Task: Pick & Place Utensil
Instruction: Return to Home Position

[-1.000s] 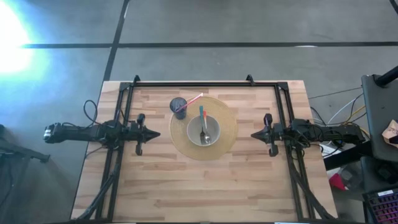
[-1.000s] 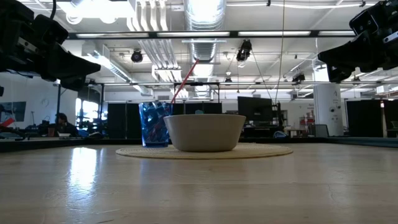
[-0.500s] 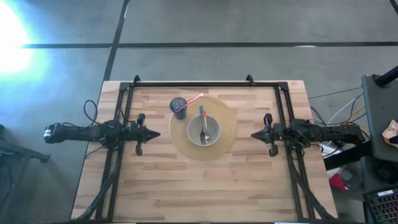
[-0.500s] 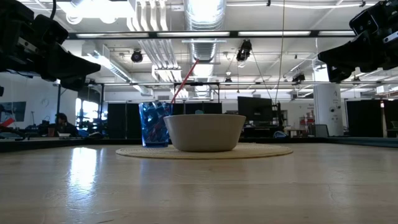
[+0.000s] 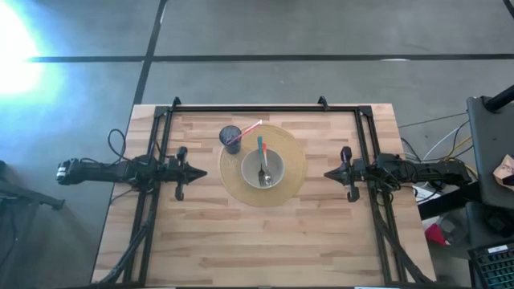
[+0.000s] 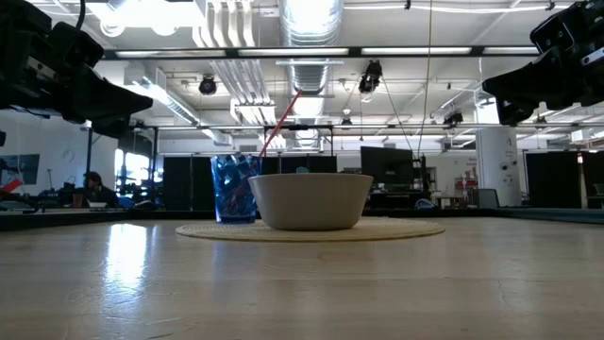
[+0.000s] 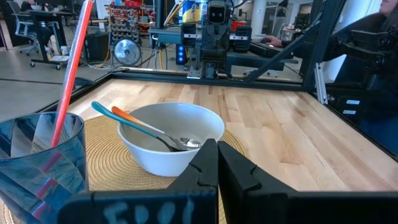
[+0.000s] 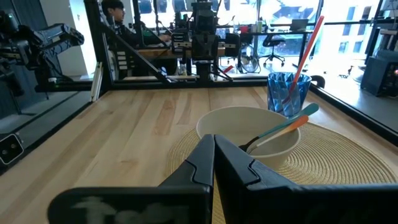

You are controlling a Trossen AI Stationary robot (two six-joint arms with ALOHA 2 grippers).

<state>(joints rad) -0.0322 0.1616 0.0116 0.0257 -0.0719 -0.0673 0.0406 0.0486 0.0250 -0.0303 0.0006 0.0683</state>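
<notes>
Left hand (image 5: 200,172): fingers pressed shut with nothing between them. It hangs above the left part of the table, pointing toward the mat and well apart from it.
Right hand (image 5: 328,173): fingers likewise closed tight and empty. It is raised over the right part of the table, facing the left hand across the mat.
Table (image 5: 321,233): light wooden planks, with a black frame running along its far edge and both sides.
Brown mat (image 5: 294,170): a round woven mat lying flat in the middle of the table, between the two hands.
Gray bowl (image 5: 274,178): upright at the centre of the mat.
Blue fork (image 7: 101,109): inside the bowl, metal end down at the bottom, handle resting on the rim and jutting past it.
Orange spoon (image 7: 125,116): inside the bowl, just beside the fork and leaning the same way.
Blue cup (image 5: 230,136): upright at the mat's rim, just beside the bowl on its far left side.
Orange straw (image 5: 249,131): standing in the cup, tilted, its upper end sticking well above the cup's rim.
Person (image 8: 115,11): seated in the room beyond the table, seen in the right wrist view.
</notes>
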